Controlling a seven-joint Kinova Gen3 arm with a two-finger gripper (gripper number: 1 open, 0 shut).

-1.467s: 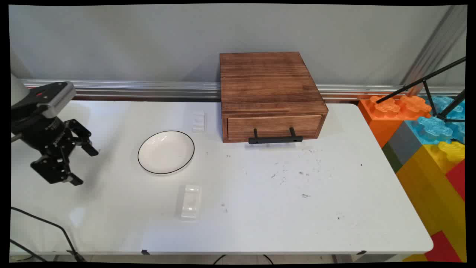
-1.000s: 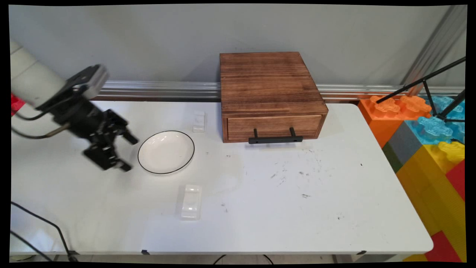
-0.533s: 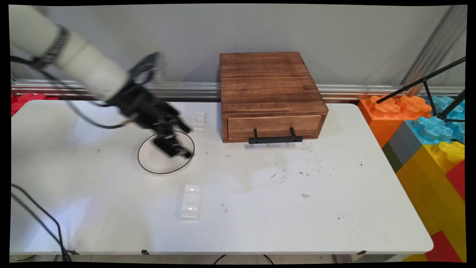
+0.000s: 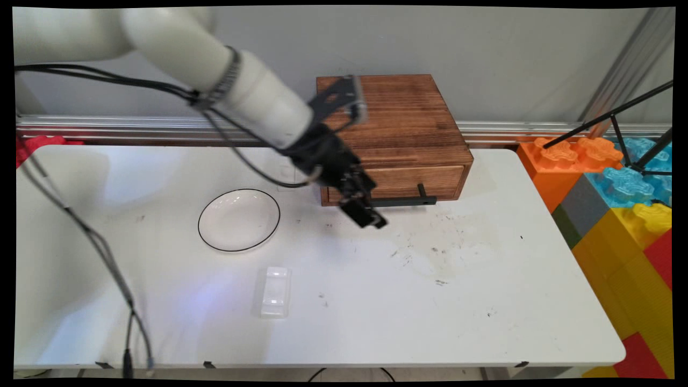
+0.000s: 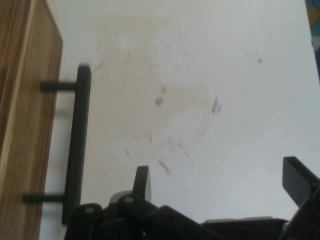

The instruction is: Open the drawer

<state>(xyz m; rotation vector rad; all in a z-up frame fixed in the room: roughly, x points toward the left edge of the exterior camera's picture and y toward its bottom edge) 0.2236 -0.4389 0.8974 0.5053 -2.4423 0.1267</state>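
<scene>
I hold the gripper (image 4: 371,212), its fingers (image 5: 142,181) spread and empty, well above the level of the drawer's black handle (image 5: 77,145) on the wooden box (image 4: 392,137); drifting sideways on the way down, I judge, could knock a finger against that bar.

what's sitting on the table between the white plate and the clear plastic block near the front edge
Nothing. In the main view, the stretch of white table between the plate and the clear block is bare.
</scene>
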